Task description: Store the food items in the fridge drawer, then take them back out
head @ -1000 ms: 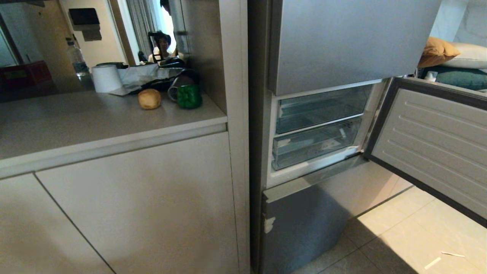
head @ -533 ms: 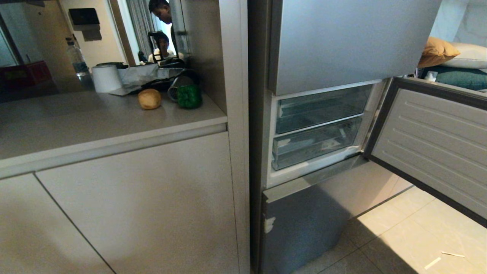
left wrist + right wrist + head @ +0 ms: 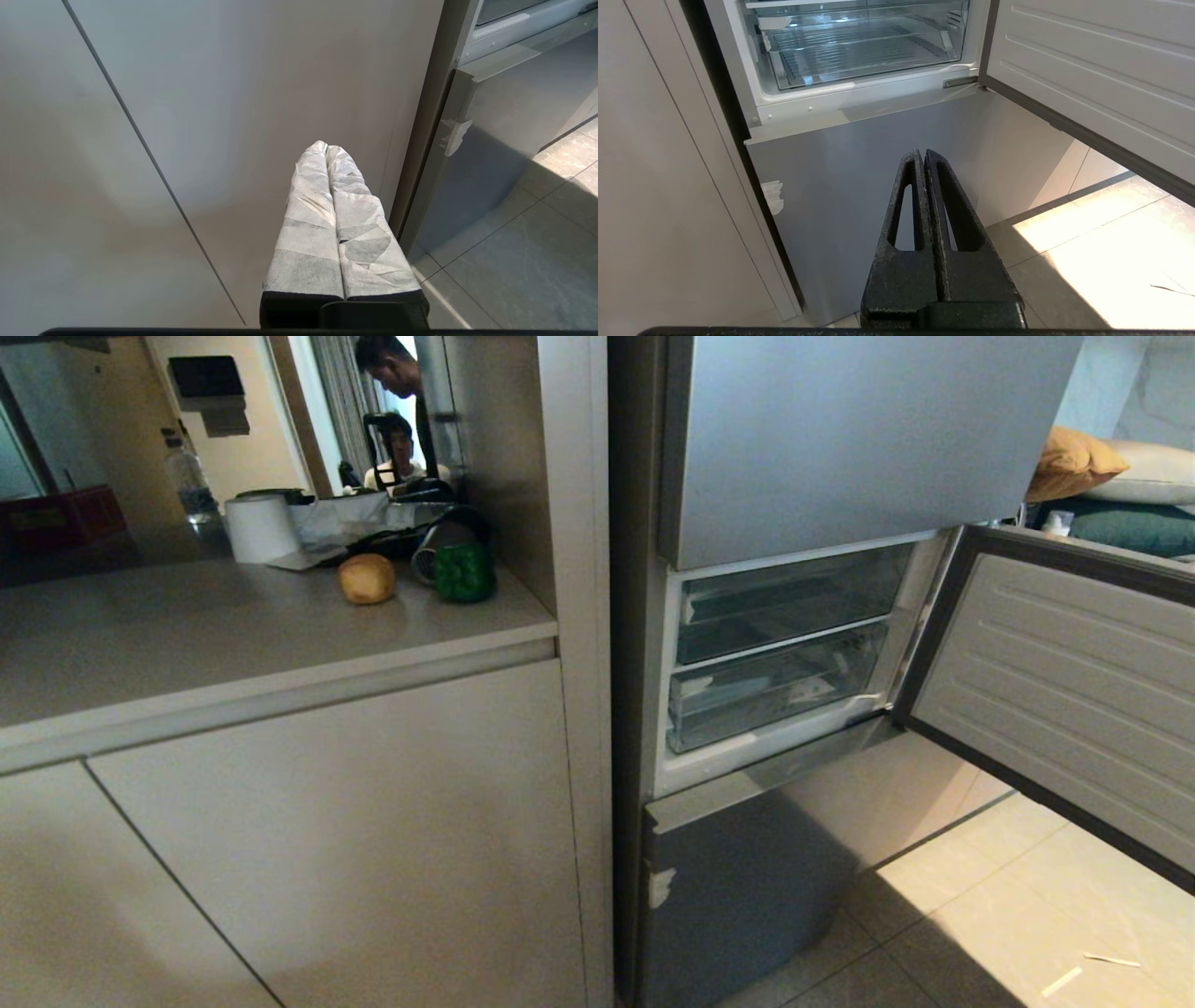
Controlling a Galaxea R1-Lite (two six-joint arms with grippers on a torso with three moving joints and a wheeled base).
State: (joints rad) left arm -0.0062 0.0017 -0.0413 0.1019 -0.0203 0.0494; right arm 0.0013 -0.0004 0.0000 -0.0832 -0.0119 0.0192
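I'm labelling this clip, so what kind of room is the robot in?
Most likely a home kitchen: a fridge with its middle door swung open, a counter over cabinets, and a potato and green pepper on it.

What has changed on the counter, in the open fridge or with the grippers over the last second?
Nothing of the task moved. Only the person in the background leaned further into view. The tan-yellow potato-like lump and glossy green bell pepper sit as before on the grey countertop; the silver-grey fridge door is open as before, and the left gripper and right gripper remain shut.
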